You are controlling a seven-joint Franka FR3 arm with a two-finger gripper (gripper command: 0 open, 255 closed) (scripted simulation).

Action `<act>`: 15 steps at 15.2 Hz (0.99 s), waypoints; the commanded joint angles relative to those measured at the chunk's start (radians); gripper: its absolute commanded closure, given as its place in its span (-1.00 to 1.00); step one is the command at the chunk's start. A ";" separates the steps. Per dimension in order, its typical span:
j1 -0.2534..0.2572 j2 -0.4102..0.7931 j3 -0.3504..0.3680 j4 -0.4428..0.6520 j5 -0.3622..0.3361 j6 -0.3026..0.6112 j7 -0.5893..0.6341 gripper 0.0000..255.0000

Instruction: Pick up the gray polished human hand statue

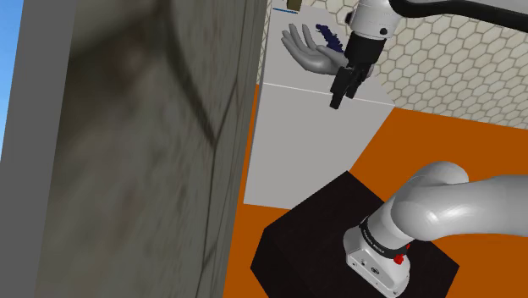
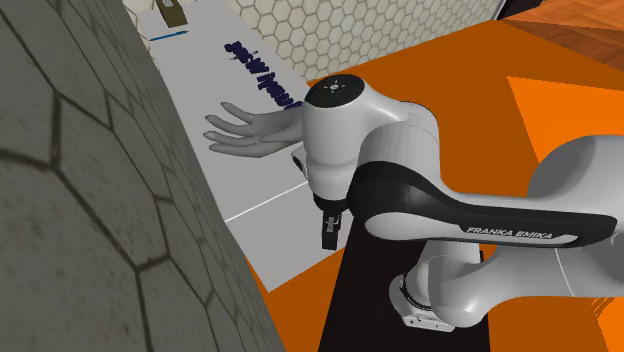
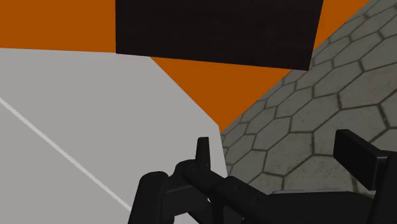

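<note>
Closest to the wrist camera stand the two fingers (image 3: 202, 153) of the all-black two-finger pincer (image 3: 275, 143), spread well apart with nothing between them: the pincer is released and grasps nothing. Beyond them show a corner of the flat white worktop (image 3: 76, 108), a wedge of orange floor (image 3: 57, 25), the black box stand (image 3: 216, 32) and a grey hexagon-tiled wall (image 3: 318, 95) that runs just beside one long edge of the worktop, with a narrow strip of floor between them. The smooth grey human hand statue (image 1: 306, 52) lies palm up with its fingers spread, about midway along the worktop. It is on the side away from the stand of a thin pale seam line (image 2: 265, 203) that crosses the worktop from long edge to long edge. Its fingertips point toward the wall-side edge, and its wrist points toward the opposite edge, where the white arm with dark joints (image 2: 345, 135) covers it in the second exterior view. The pincer points downward over the stretch of worktop between the seam and the stand-side edge, apart from the statue and nearer the statue's wrist end than its fingertips. How high it hangs above the surface cannot be told. Past the statue, toward the far end of the worktop, lies a slender dark blue object (image 2: 262, 68) whose kind cannot be made out. A small olive-brown object (image 2: 172, 12) sits at the far end. A pale hexagon-tiled wall (image 1: 440, 59) rises behind the worktop's far edge.
</note>
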 commanded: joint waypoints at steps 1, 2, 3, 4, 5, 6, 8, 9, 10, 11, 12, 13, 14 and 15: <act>0.000 0.000 0.000 0.000 0.000 0.000 0.000 -1.00; 0.001 0.017 -0.026 0.015 -0.013 0.008 -0.046 -1.00; 0.002 0.036 -0.053 0.032 -0.025 0.016 -0.091 -1.00; 0.004 0.057 -0.079 0.051 -0.036 0.024 -0.136 -1.00; 0.006 0.079 -0.104 0.072 -0.045 0.031 -0.181 -1.00; 0.010 0.103 -0.129 0.094 -0.053 0.039 -0.226 -1.00; 0.017 0.155 -0.178 0.144 -0.063 0.051 -0.316 -1.00; 0.022 0.183 -0.202 0.172 -0.065 0.056 -0.361 -1.00; 0.027 0.212 -0.226 0.201 -0.066 0.061 -0.406 -1.00; 0.032 0.242 -0.249 0.232 -0.064 0.064 -0.451 -1.00; 0.038 0.274 -0.272 0.265 -0.061 0.067 -0.496 -1.00; 0.044 0.307 -0.295 0.300 -0.056 0.068 -0.542 -1.00; 0.050 0.342 -0.318 0.337 -0.048 0.068 -0.588 -1.00; 0.055 0.378 -0.339 0.376 -0.038 0.066 -0.634 -1.00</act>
